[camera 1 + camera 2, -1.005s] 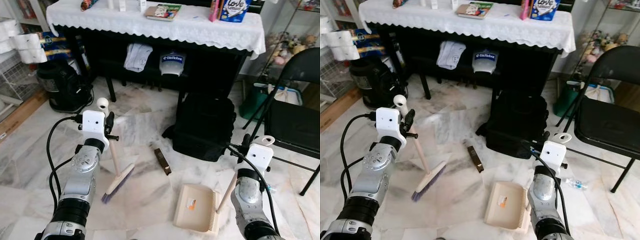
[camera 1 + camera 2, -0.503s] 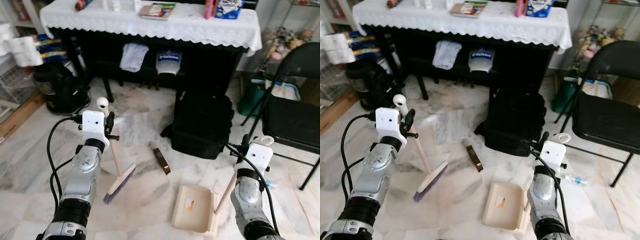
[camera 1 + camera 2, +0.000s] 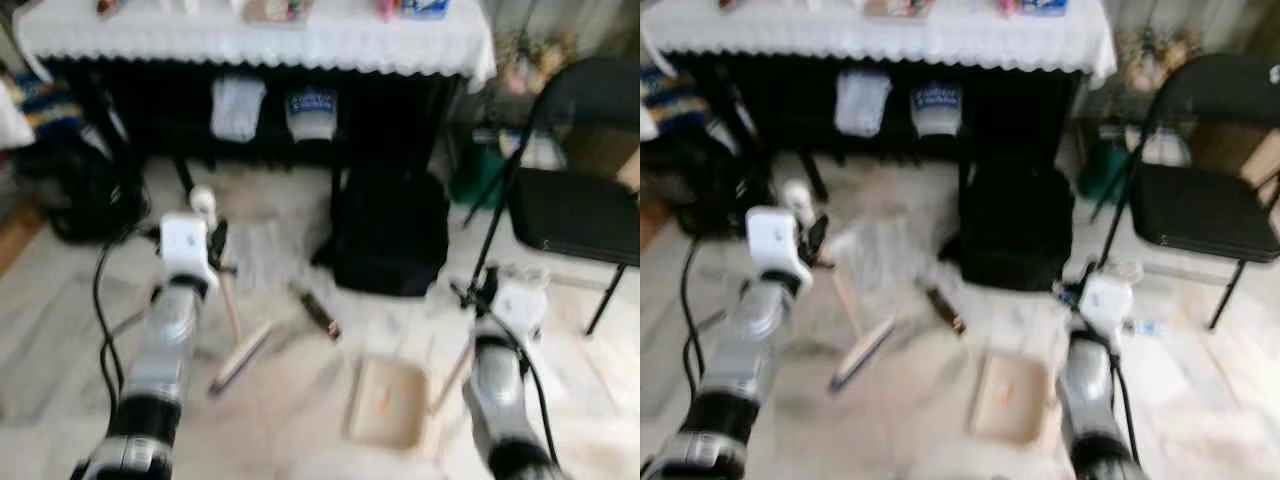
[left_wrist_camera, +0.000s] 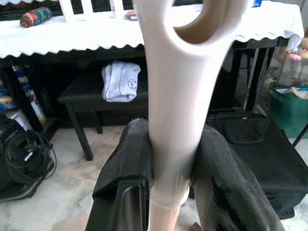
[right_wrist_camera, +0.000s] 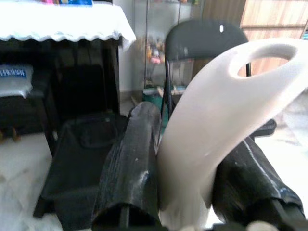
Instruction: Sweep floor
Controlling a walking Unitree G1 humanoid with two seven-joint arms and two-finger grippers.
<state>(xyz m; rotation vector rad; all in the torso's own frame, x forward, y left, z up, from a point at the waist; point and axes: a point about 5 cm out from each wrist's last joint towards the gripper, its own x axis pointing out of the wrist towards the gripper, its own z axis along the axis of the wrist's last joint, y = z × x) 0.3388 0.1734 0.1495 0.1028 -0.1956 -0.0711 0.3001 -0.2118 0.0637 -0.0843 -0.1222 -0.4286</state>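
Note:
My left gripper (image 4: 171, 163) is shut on the cream handle (image 4: 175, 120) of a small broom (image 3: 238, 357), whose bristle head rests on the marble floor in front of me. In the right wrist view my right gripper (image 5: 185, 178) is shut on the looped cream handle (image 5: 211, 125) of a beige dustpan (image 3: 385, 400), which lies flat on the floor to the right of the broom. A small dark brown block (image 3: 315, 311) lies on the floor between broom and dustpan, a little farther out. Both eye views are blurred.
A black backpack (image 3: 390, 235) sits on the floor just beyond the dustpan. Behind it stands a dark table with a white lace cloth (image 3: 300, 40). A black folding chair (image 3: 575, 200) is at the right, and a dark appliance with cords (image 3: 70, 190) at the left.
The whole picture has shifted and blurred, so the camera has moved: table and backpack sit higher and farther left. Both grippers keep their hold, and the broom's head has shifted a little towards the brown block, while the dustpan looks unmoved.

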